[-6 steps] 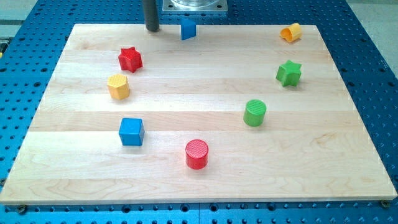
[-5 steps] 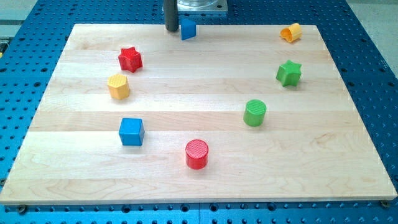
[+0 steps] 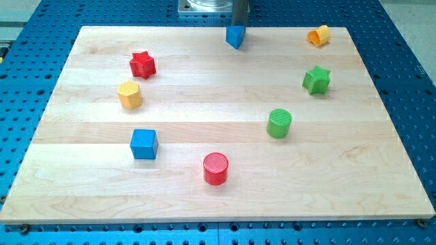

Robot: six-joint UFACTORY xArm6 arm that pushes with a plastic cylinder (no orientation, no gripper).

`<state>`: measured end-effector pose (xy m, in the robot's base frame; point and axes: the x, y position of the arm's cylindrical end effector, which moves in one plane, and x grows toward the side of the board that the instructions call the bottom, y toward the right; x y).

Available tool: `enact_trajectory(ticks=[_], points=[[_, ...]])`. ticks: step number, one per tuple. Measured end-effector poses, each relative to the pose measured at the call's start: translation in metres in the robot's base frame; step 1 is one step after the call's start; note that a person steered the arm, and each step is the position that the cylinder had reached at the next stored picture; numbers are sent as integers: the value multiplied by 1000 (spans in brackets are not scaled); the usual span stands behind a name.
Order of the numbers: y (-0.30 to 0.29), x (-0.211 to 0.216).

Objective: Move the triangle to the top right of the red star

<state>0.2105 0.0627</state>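
Note:
The blue triangle (image 3: pixel 235 37) lies near the view's top edge of the wooden board (image 3: pixel 218 197), a little right of centre. My tip (image 3: pixel 239 26) is right above it, touching or nearly touching its top side. The red star (image 3: pixel 142 64) lies at the upper left of the board, well to the left of the triangle.
A yellow block (image 3: pixel 129 94) lies below the red star. A blue cube (image 3: pixel 144 143) and a red cylinder (image 3: pixel 216 168) lie lower down. A green cylinder (image 3: pixel 278 123), a green star (image 3: pixel 317 79) and an orange block (image 3: pixel 317 35) are on the right.
My tip swept from the left to the right along the top edge. It pushed the blue triangle to the right, away from the red star.

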Motion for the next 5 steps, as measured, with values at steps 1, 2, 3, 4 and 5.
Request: enact_trajectory(ticks=[1,2,3,4,5], points=[[59,5],[16,20],[10,7],[-29,36],[-38,42]])
